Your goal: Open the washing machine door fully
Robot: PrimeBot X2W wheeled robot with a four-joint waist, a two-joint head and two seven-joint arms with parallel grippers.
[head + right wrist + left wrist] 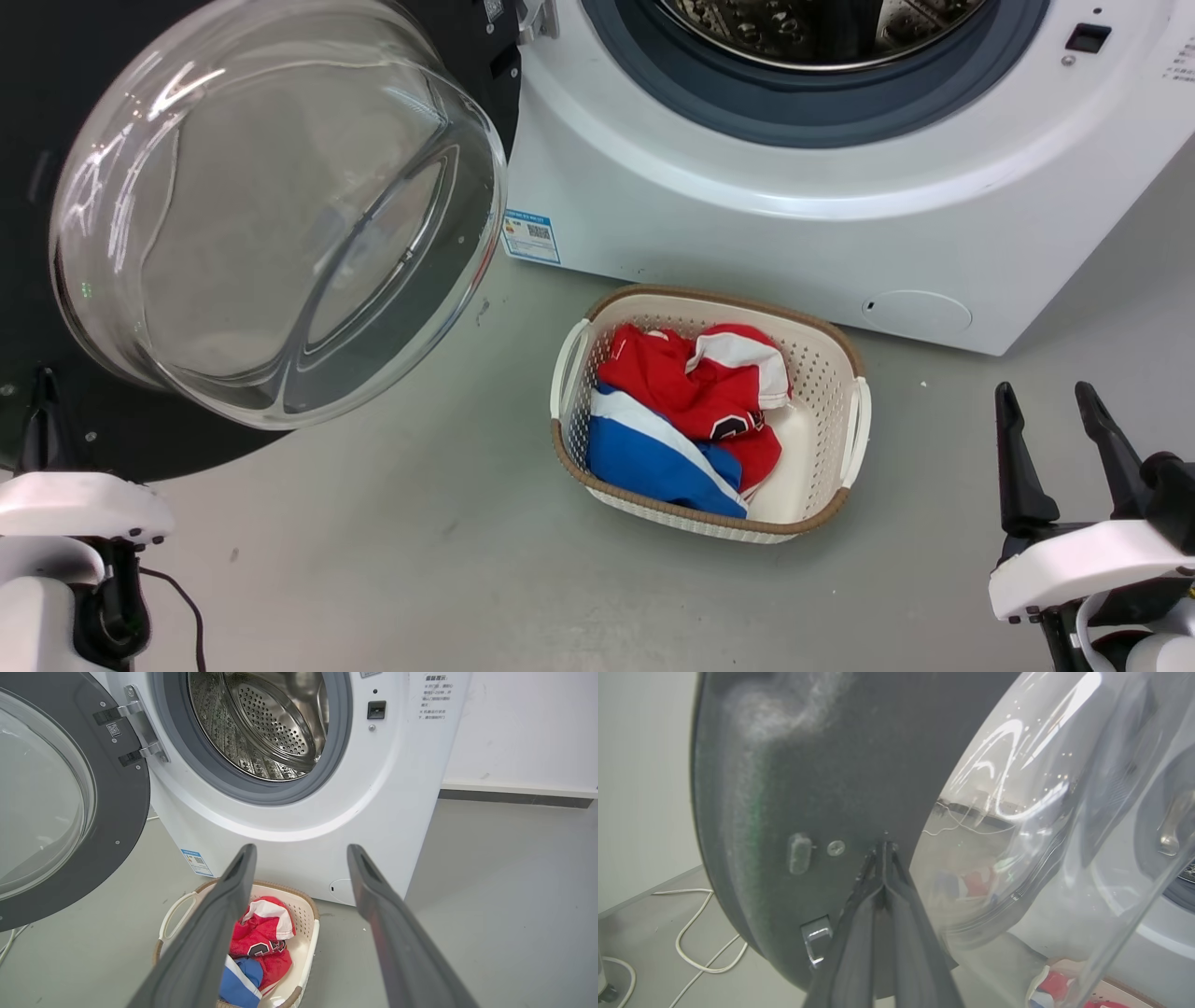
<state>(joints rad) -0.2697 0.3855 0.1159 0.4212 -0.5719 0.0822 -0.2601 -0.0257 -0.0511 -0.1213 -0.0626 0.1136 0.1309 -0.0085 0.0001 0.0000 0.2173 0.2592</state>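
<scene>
The washing machine door is swung out to the left of the white machine, its clear glass bowl bulging toward me. In the left wrist view my left gripper is shut with nothing in it, its tips touching the door's black inner face beside the glass bowl. The same gripper shows low at the left against the door's lower edge. My right gripper hangs open at the lower right, well away from the door. Its fingers frame the machine's front.
A cream laundry basket with red, white and blue clothes sits on the grey floor in front of the machine. The steel drum stands exposed behind its grey rubber ring. White cables lie on the floor behind the door.
</scene>
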